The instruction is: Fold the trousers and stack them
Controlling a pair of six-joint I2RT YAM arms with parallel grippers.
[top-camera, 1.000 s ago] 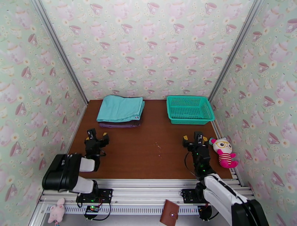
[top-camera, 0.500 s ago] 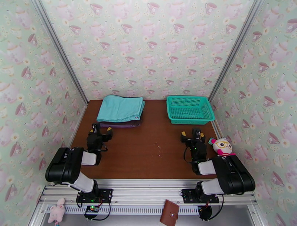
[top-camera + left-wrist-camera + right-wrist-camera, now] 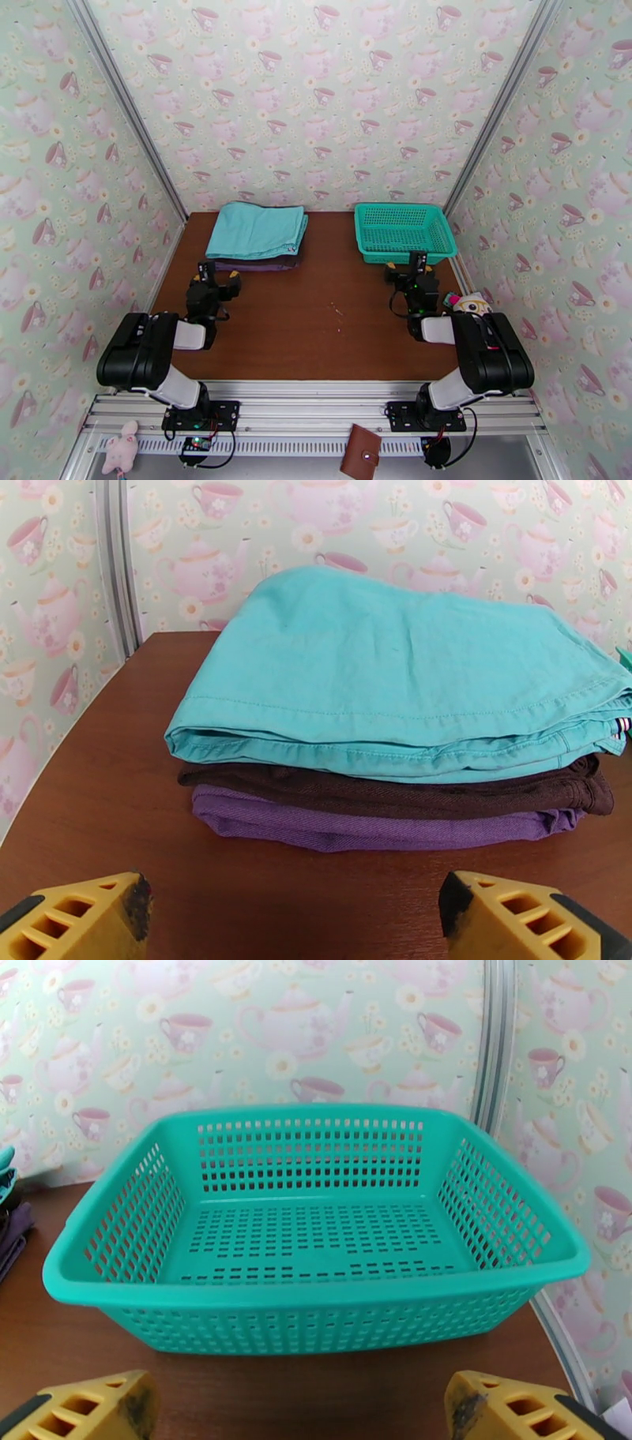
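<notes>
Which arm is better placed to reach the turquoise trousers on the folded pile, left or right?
Left. The left tool, open, faces the turquoise trousers, which lie folded atop the dark cloths straight ahead of it. The right tool, also open, faces the mesh basket instead.

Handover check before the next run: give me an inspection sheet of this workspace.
Surface: brown table, few crumbs mid-table.
Job's things: trousers folded, topping brown cloth and purple cloth at far left.
Clutter: empty basket far right; doll at right edge; pink toy and wallet on front rail.
Hands: left hand open, facing the trousers; right hand open, facing the basket; both empty.
Cables: black leads by the arm bases.
Surroundings: teapot-print walls, metal posts.
</notes>
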